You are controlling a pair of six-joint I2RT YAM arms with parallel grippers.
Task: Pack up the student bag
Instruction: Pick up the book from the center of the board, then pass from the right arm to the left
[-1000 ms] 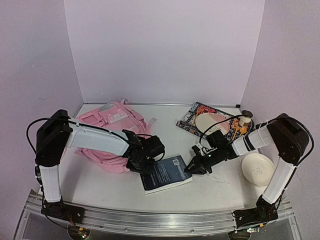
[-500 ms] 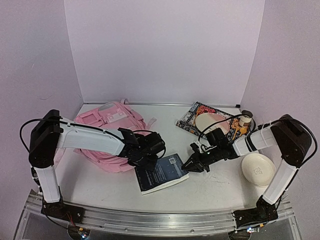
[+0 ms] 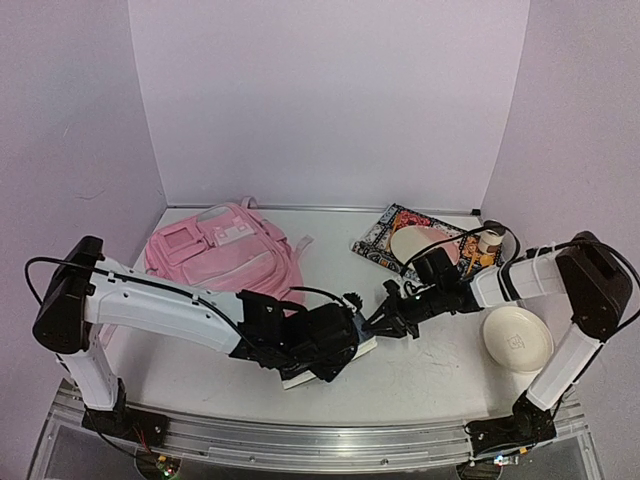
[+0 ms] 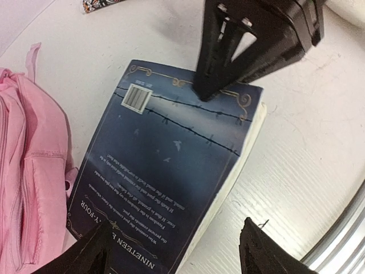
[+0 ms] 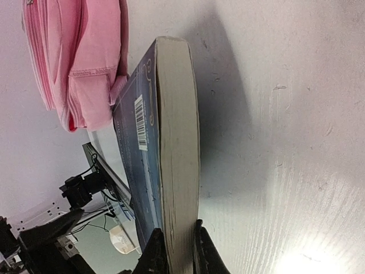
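Opening wide now, the left gripper (image 4: pixel 175 228) has swung over the book (image 4: pixel 165 154) while the right gripper (image 5: pixel 174 251) stays pinched on its edge, seemingly tipping it up for a handover toward the bag (image 3: pixel 225 262) lying at back left.

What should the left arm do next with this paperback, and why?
Probably close the left gripper on the near end of the book. Its open fingers sit on either side of that end, while the right gripper pinches the far edge, which looks raised off the table. A second hold would likely steady the book before it goes toward the pink backpack.
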